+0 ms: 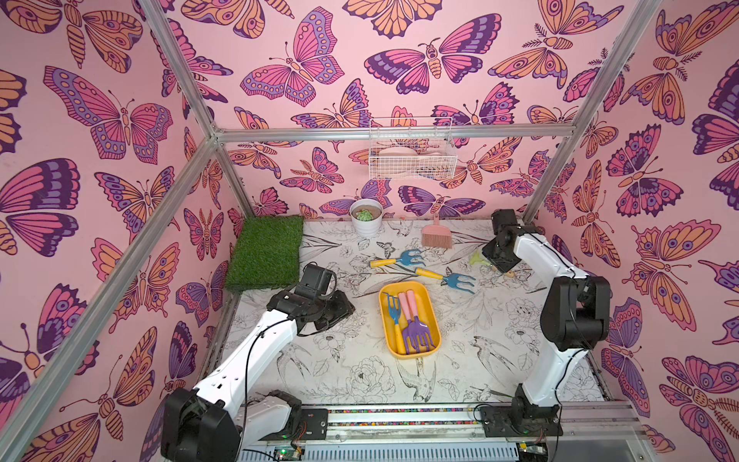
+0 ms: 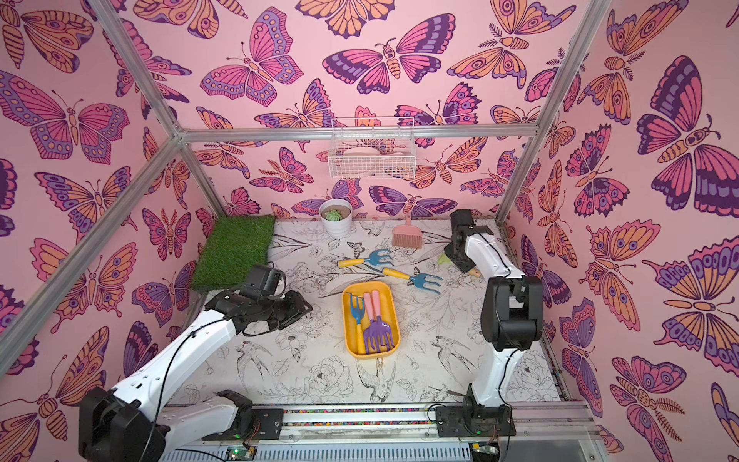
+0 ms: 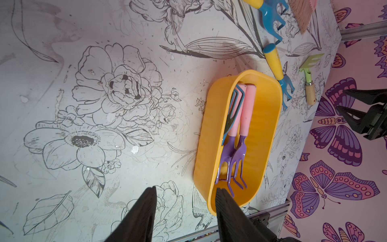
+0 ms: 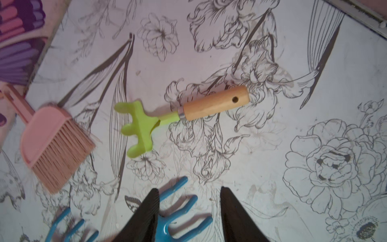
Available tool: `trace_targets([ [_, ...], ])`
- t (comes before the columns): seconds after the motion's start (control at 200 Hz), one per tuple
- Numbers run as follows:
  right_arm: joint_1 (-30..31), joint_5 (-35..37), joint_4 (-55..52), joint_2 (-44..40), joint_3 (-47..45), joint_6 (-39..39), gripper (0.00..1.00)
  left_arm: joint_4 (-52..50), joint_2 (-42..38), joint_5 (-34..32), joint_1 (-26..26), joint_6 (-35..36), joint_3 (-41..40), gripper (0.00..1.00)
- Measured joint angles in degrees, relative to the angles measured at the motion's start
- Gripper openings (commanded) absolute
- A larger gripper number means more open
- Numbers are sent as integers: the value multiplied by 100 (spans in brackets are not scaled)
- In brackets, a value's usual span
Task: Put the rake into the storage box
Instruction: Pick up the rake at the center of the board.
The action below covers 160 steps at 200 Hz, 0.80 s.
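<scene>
Right pincer (image 4: 188,188): spread, empty, hovering over green rake (image 4: 199,106), likely lining up a grab | left pincer (image 3: 186,188): spread, empty, beside storage box (image 1: 430,312), likely clearing the drop path | rake: flat on table (image 1: 480,360), well apart from box.

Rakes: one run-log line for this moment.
left gripper: open, empty | right gripper: open, empty, near green rake | yellow box: three rakes inside | two blue rakes: on table
</scene>
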Motion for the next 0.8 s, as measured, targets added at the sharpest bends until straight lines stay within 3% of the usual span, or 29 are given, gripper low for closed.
trace_targets([
  [0.245, -415, -17, -4, 380, 321, 505, 53, 245, 540, 68, 37, -13, 28, 51],
  [0.801, -715, -227, -48, 1025, 658, 1287, 53, 448, 1353, 341, 85, 140, 409, 50],
])
